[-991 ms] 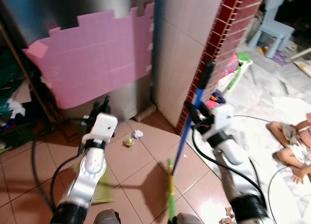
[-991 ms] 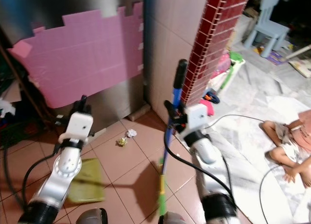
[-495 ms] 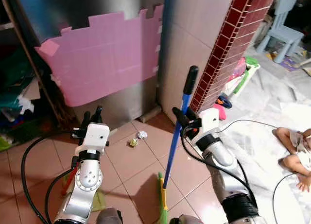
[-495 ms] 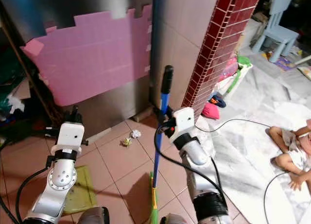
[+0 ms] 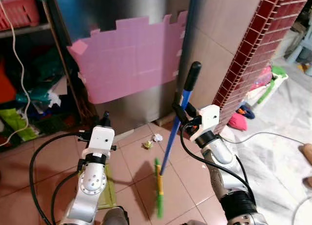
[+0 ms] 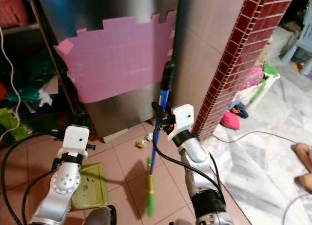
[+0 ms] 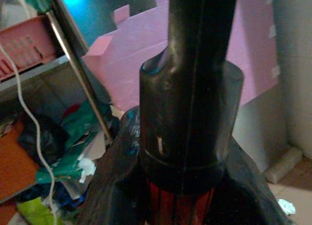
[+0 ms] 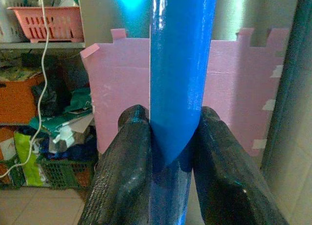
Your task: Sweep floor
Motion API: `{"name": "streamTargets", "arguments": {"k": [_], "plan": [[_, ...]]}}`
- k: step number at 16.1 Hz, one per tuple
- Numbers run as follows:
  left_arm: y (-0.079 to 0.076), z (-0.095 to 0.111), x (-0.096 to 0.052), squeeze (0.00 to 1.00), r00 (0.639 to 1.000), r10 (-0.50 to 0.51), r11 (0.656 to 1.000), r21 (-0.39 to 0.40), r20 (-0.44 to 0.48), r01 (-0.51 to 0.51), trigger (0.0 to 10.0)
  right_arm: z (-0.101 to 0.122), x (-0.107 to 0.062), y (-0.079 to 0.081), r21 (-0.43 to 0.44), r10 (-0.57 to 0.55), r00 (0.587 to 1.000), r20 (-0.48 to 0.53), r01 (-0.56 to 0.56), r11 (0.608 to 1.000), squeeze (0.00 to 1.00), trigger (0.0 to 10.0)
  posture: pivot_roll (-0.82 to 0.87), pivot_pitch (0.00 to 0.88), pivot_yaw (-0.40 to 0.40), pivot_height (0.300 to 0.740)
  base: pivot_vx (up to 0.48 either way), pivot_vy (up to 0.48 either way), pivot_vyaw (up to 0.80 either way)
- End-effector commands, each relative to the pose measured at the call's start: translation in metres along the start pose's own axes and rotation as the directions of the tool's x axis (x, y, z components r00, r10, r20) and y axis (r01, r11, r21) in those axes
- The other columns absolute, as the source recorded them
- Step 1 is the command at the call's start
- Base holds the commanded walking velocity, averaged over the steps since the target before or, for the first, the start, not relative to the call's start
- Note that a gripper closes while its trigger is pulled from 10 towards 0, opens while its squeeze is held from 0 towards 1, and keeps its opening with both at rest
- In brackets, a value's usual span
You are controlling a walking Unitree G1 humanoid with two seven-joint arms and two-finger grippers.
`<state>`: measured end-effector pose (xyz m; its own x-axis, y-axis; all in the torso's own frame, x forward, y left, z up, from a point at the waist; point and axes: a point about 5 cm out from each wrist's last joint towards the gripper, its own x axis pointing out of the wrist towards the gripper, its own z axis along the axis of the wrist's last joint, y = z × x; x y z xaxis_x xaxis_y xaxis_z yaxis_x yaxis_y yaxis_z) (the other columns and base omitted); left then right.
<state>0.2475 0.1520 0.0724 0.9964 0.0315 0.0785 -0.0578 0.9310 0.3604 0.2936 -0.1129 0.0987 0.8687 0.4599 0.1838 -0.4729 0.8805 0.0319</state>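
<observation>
The left gripper [image 7: 187, 186] has its fingers closed round the black-and-red handle of a green dustpan [image 6: 90, 186] resting on the floor. The right gripper [image 8: 168, 152] clamps the broom [image 5: 174, 132], a light, stiff, probably slick pole, high on its blue shaft, its green head [image 5: 158, 193] on the tiles. Scraps [image 5: 152, 141] lie beyond, near the wall.

The broom [image 5: 172, 137] head blurs into a green streak low on the floor [image 5: 141, 161], bristles unreadable. The scraps [image 5: 151, 141] by the pink mat [image 5: 131, 64] are too small to identify. A person's limb [image 5: 307, 152] is cut off at the frame edge. The left gripper [image 7: 185, 186] hides most of the red-and-black handle [image 7: 187, 112], which runs out of the frame.
</observation>
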Motion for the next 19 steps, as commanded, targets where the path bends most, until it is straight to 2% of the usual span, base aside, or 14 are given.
{"name": "streamTargets", "arguments": {"k": [1,11,15,19], "plan": [[-0.0011,0.0108,0.0058,0.0,0.999,-0.014,1.0,-0.009,0.043,0.014,10.0,0.0073,0.0027,-0.0039,-0.021,0.002,0.999,0.038,-0.002,1.0,0.0,10.0,-0.05,0.0,0.002,0.74,0.356,0.0,0.0],[-0.0001,0.0106,0.0083,0.0,0.999,-0.013,1.0,-0.01,0.04,0.014,10.0,0.0068,0.0003,-0.0045,-0.002,0.017,0.999,0.035,-0.017,1.0,0.0,10.0,-0.06,0.0,0.001,0.74,0.422,0.0,0.0],[-0.0014,0.0108,0.0094,0.0,0.999,-0.011,1.0,-0.013,0.038,0.011,10.0,0.0081,-0.0007,-0.0057,-0.044,0.023,0.999,0.034,-0.021,0.999,0.0,10.0,-0.06,0.0,-0.002,0.74,0.454,0.0,0.0],[-0.0036,0.0112,0.0087,0.0,0.999,-0.007,1.0,-0.012,0.038,0.007,10.0,0.0106,-0.0018,-0.0066,-0.042,0.03,0.998,0.049,-0.028,0.999,0.0,10.0,-0.07,0.0,-0.008,0.74,0.441,0.0,0.52]]}}
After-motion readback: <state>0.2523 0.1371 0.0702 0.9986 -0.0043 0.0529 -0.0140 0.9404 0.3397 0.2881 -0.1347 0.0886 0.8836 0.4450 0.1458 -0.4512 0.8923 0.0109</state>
